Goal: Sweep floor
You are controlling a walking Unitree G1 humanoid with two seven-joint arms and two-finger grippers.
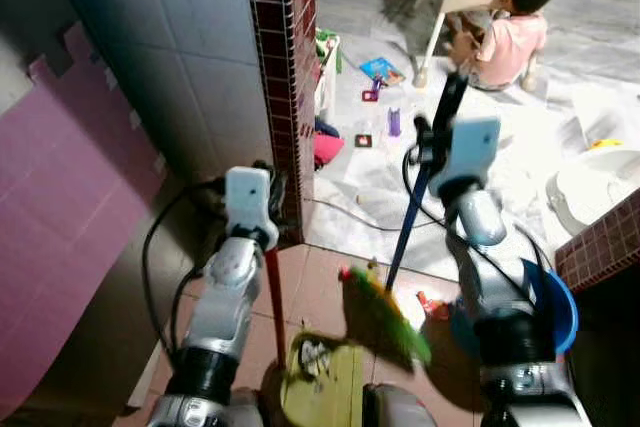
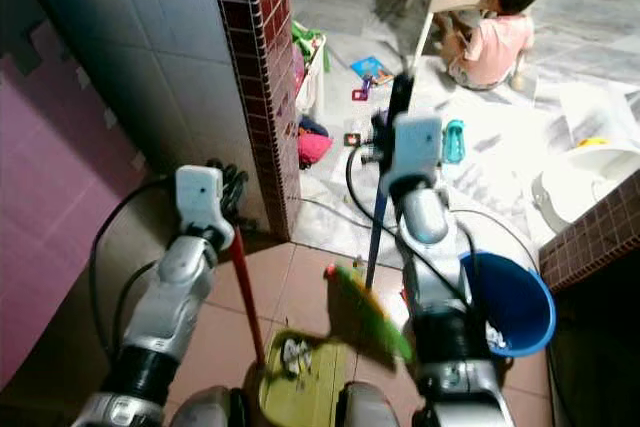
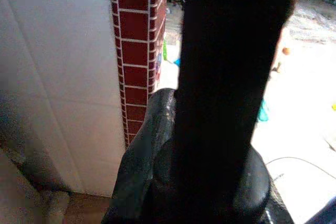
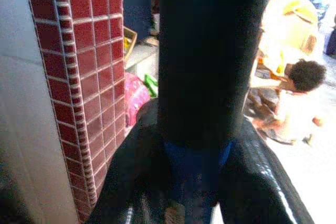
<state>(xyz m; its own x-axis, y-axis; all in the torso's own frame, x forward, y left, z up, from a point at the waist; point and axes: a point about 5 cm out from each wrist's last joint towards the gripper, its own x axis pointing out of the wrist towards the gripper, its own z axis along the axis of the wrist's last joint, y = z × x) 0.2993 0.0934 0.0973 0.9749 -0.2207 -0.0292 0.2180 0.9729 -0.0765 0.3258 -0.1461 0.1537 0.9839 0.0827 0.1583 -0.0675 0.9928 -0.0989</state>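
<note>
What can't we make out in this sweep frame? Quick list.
- Dustpan: near end cut by the bottom edge of the eye views; the debris in it is too small to identify.
- Broom head: motion-blurred in both eye views.
- Left gripper: the dark handle blocks the left wrist view; fingers barely separable.
- Bucket: contents too small; the right arm covers part of it.

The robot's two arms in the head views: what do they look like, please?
Both arms are silver metal with black joint rings near the base. The left arm and right arm each carry a white boxy wrist module. Black cables loop beside them. Each tool has glossy black fingers.
</note>
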